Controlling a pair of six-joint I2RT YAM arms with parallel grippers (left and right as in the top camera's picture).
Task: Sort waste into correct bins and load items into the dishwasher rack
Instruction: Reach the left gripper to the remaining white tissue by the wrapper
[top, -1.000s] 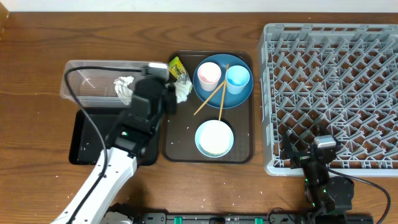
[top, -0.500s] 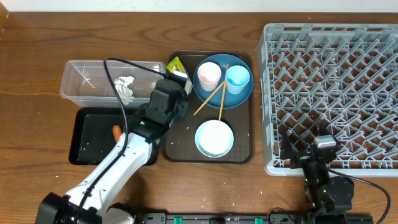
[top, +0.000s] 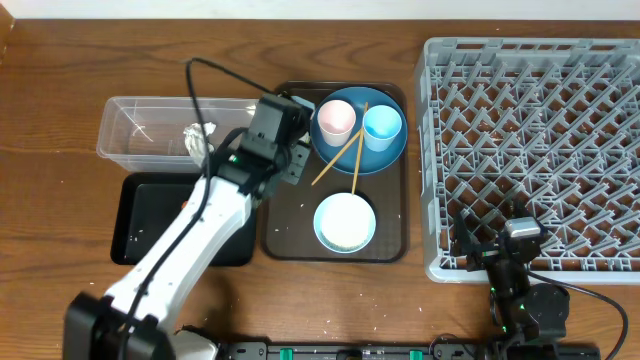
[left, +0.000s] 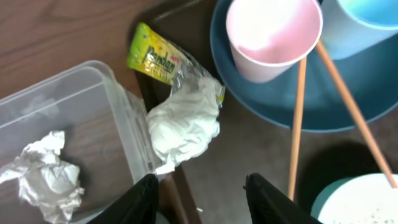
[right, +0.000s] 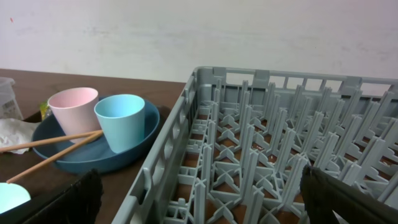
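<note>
1. I see the crumpled white tissue (left: 183, 121) at the edge of the brown tray (left: 249, 155). It lies just ahead of the left pincer (left: 200, 188), nearer the finger on the tub side, and rests against the tub wall.
2. The yellow-green wrapper (left: 155, 57) lies beyond that tissue from the pincer and touches its far end.
3. The left pincer is spread. I see nothing between its fingers, and it hangs above the tray's edge.
4. Off to one side of this pincer, past the wall of the clear tub (left: 93, 93), a second tissue (left: 46, 177) lies inside the tub.
5. On the pincer's other side is the blue plate (left: 261, 106). The pink cup (left: 273, 34) and the light-blue cup (left: 367, 25) stand upright on it.
6. The chopsticks (left: 297, 130) slant from the plate toward the white bowl (left: 357, 199), which is beside the pincer.
7. Behind the pincer, partly under the arm, the black tray (top: 140, 235) lies just beside the tub.
8. The right pincer (right: 200, 190) is spread wide and holds nothing. It sits at the near wall of the dishwasher rack (right: 261, 155), and the pegs fill the space ahead of it.
</note>
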